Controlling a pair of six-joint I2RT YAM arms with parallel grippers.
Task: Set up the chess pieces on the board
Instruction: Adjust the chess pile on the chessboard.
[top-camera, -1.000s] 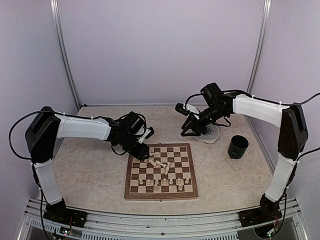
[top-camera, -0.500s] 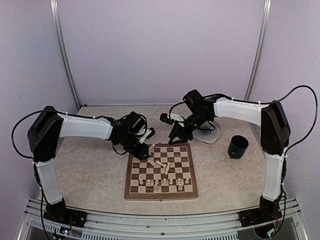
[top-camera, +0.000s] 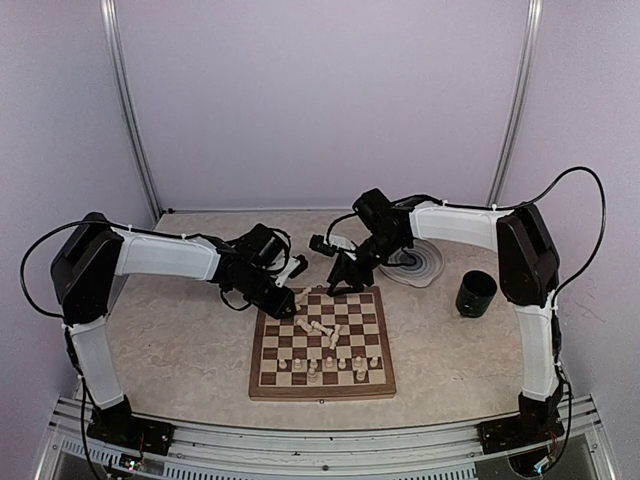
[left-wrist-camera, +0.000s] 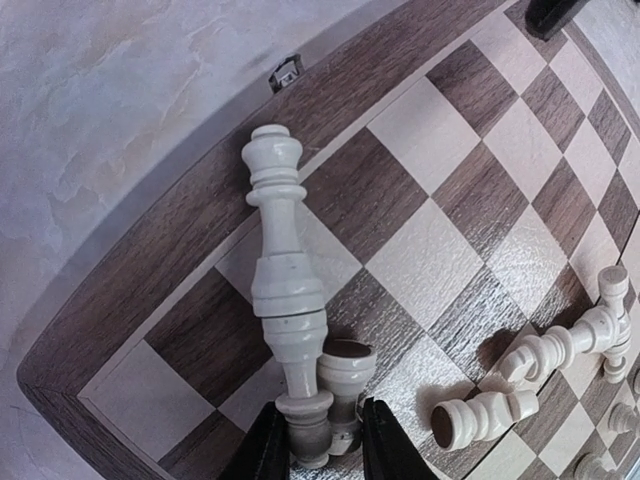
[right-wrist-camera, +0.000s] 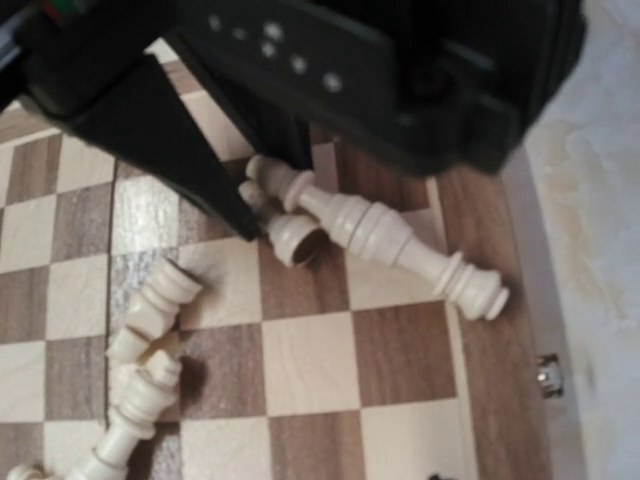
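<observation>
Left gripper (left-wrist-camera: 325, 452) pinched the toppled tall cream wooden chess piece (left-wrist-camera: 285, 290) and a small cream pawn (left-wrist-camera: 347, 375) at the far-left corner of the brown-and-cream checked wooden board (top-camera: 320, 393). Right gripper (top-camera: 338, 283) hovered at the far edge, part open and empty.

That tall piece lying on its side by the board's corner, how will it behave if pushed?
The tall piece lies flat with a round, turned body, so probably rolls. Its uneven width suggests it would curve. Small and solid-looking, likely light and stiff.
</observation>
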